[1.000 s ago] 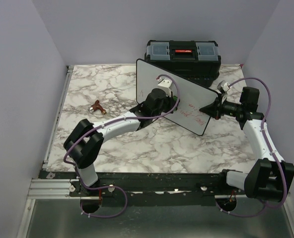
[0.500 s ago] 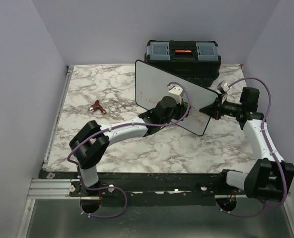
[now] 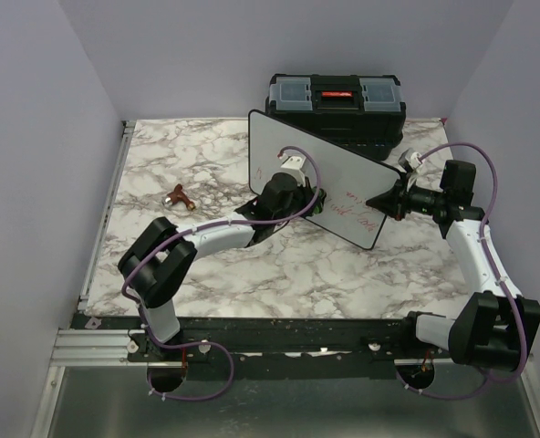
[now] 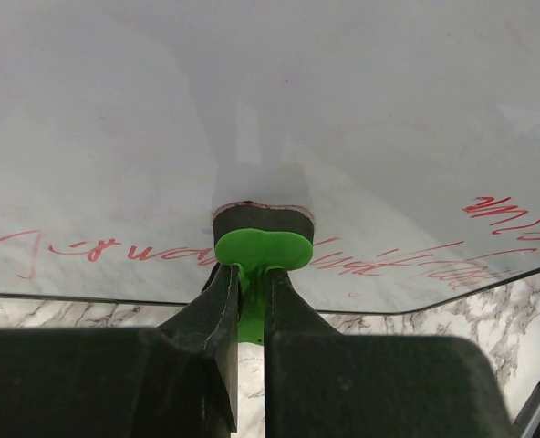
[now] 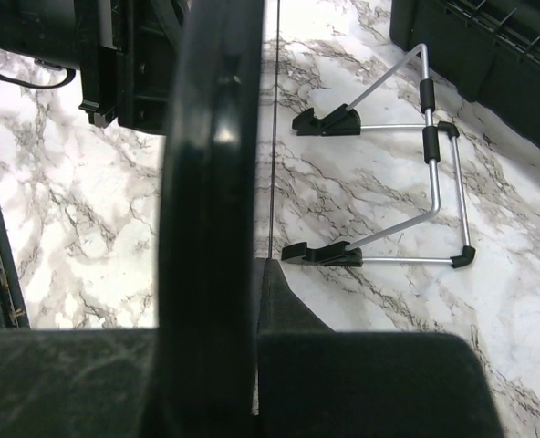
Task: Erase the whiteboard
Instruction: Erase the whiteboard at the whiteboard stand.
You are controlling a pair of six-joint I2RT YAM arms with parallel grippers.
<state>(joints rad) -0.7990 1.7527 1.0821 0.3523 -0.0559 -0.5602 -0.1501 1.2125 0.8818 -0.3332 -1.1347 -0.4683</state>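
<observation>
Whiteboard (image 3: 279, 137): upper area clean, red writing (image 4: 416, 260) left low down. Left gripper (image 4: 249, 278) clenched on green eraser (image 4: 263, 248) against it; right gripper (image 3: 387, 200) clamping its edge.

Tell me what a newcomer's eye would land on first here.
The whiteboard stands propped mid-table, red handwriting along its lower part. The left gripper is shut on a green eraser pressed to its face, while the right gripper clamps the board's right edge. A black toolbox sits behind.
</observation>
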